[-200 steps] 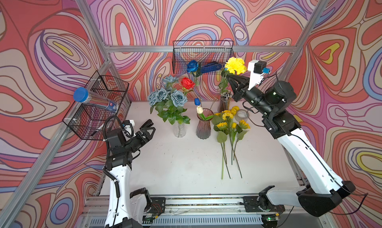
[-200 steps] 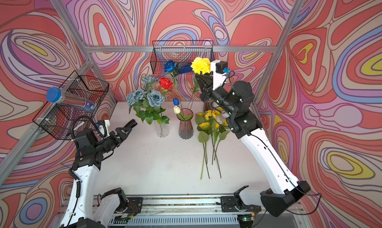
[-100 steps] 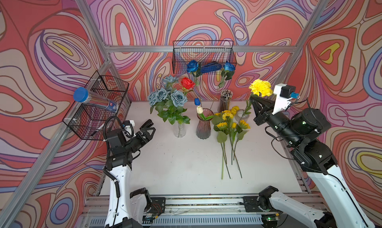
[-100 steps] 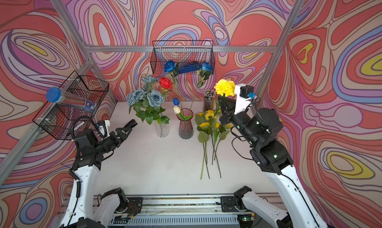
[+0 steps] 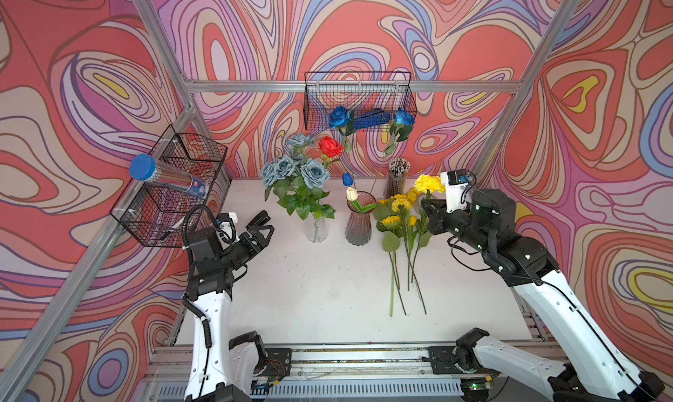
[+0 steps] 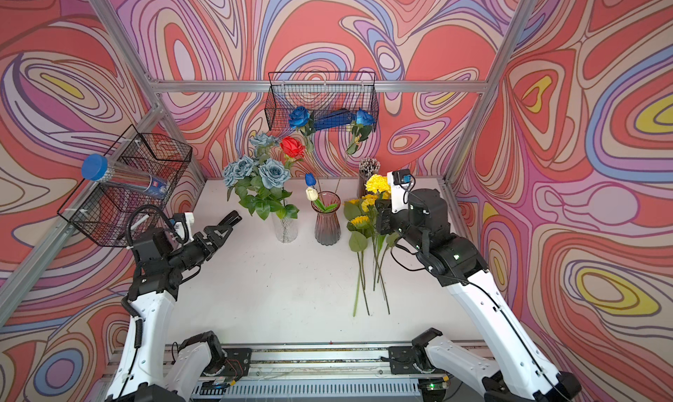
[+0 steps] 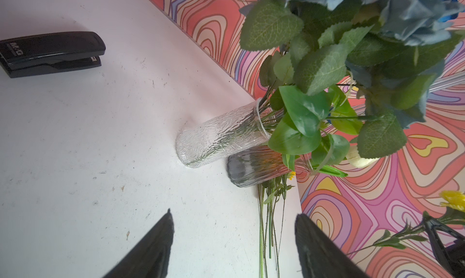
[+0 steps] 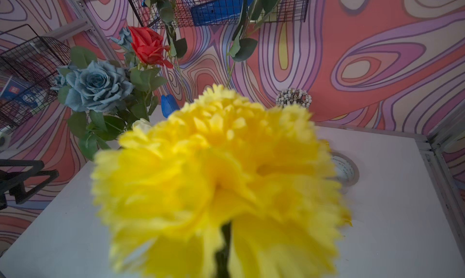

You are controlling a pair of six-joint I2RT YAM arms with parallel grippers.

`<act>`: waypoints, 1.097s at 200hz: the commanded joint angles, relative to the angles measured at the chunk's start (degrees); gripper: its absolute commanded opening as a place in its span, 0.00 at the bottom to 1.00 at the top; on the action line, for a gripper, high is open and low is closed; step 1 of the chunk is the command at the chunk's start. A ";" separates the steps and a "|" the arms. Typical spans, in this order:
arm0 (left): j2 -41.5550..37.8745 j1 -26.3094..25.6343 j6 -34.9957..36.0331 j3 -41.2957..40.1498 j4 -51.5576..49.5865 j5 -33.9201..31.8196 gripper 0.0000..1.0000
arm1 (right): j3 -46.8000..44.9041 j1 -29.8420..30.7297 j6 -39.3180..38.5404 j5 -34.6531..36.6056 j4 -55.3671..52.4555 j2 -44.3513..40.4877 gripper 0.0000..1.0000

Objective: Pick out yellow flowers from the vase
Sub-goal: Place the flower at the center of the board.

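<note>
My right gripper (image 5: pixel 429 211) (image 6: pixel 382 214) is shut on the stem of a ruffled yellow flower (image 5: pixel 429 183) (image 6: pixel 377 182). It holds the flower upright to the right of the ribbed grey-pink vase (image 5: pixel 359 223) (image 6: pixel 327 224) (image 7: pixel 261 167). In the right wrist view the bloom (image 8: pixel 219 178) fills the picture and hides the jaws. Under it, several more yellow flowers (image 5: pixel 397 214) (image 6: pixel 364 216) lie on the table beside the vase, stems pointing to the front. My left gripper (image 5: pixel 265 224) (image 6: pixel 229 223) (image 7: pixel 232 213) hangs open and empty, left of both vases.
A clear vase (image 5: pixel 316 229) of grey-blue roses and a red rose (image 5: pixel 330 147) stands left of the ribbed vase, which holds a white tulip (image 5: pixel 351 193) and blue flowers. A pencil cup (image 5: pixel 397 178), a tape roll (image 8: pixel 344 171), a stapler (image 7: pixel 50 52) and two wire baskets (image 5: pixel 358 101) (image 5: pixel 171 189) are around.
My right arm has carried the yellow flower from high above the vase to the right and down, over the flowers lying on the table. The left arm has not moved.
</note>
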 commanded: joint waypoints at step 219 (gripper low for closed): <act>1.17 0.40 0.27 -0.49 2.25 0.59 0.77 | 21.86 -19.39 -1.14 -25.20 -10.01 57.56 0.00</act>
